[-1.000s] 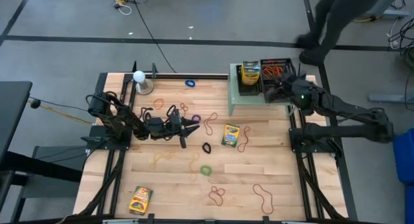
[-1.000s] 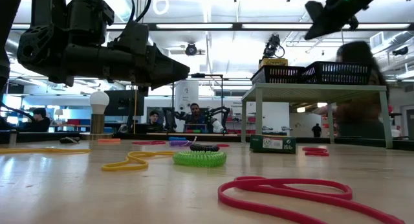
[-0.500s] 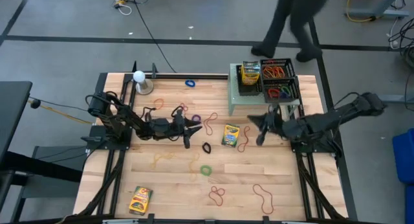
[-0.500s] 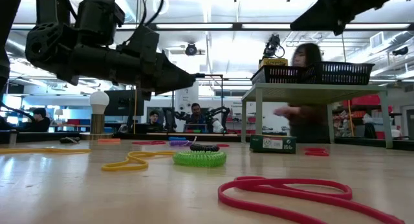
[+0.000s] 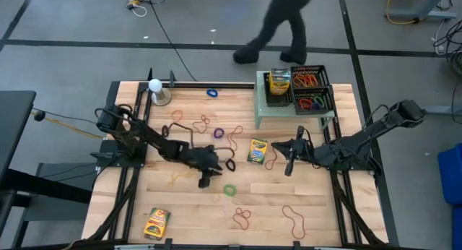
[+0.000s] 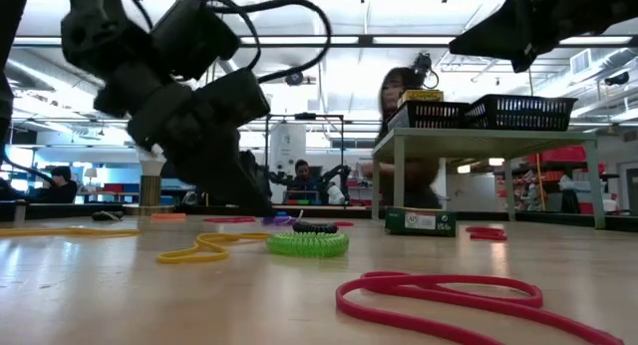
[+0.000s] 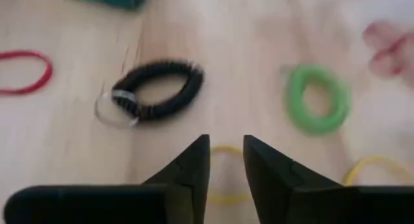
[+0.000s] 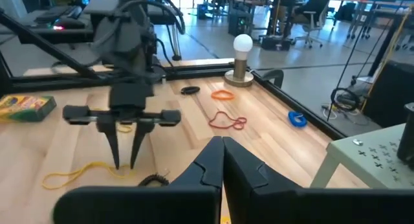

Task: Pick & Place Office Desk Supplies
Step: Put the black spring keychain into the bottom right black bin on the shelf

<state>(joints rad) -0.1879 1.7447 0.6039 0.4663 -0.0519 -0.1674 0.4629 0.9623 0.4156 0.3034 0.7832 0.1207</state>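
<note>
Presently the left gripper (image 7: 226, 160), jaws parted narrowly and empty, hovers over a yellow rubber band (image 7: 223, 175); a black coiled band (image 7: 158, 89) lies just ahead. Bands appear light, limp; pinch one strand. Right gripper (image 8: 222, 148) is closed, empty.

No legible text; crayon box (image 5: 258, 150) print too small.

Left gripper (image 7: 226, 160) hangs over the wooden table (image 7: 246, 62), fingers parted by a narrow gap, nothing between them. A black coil band (image 7: 158, 90) lies beyond, a green coil band (image 7: 317, 98) apart from it. A yellow rubber band (image 7: 225, 151) shows through the gap; a red band (image 7: 26, 72) lies at the edge.
</note>
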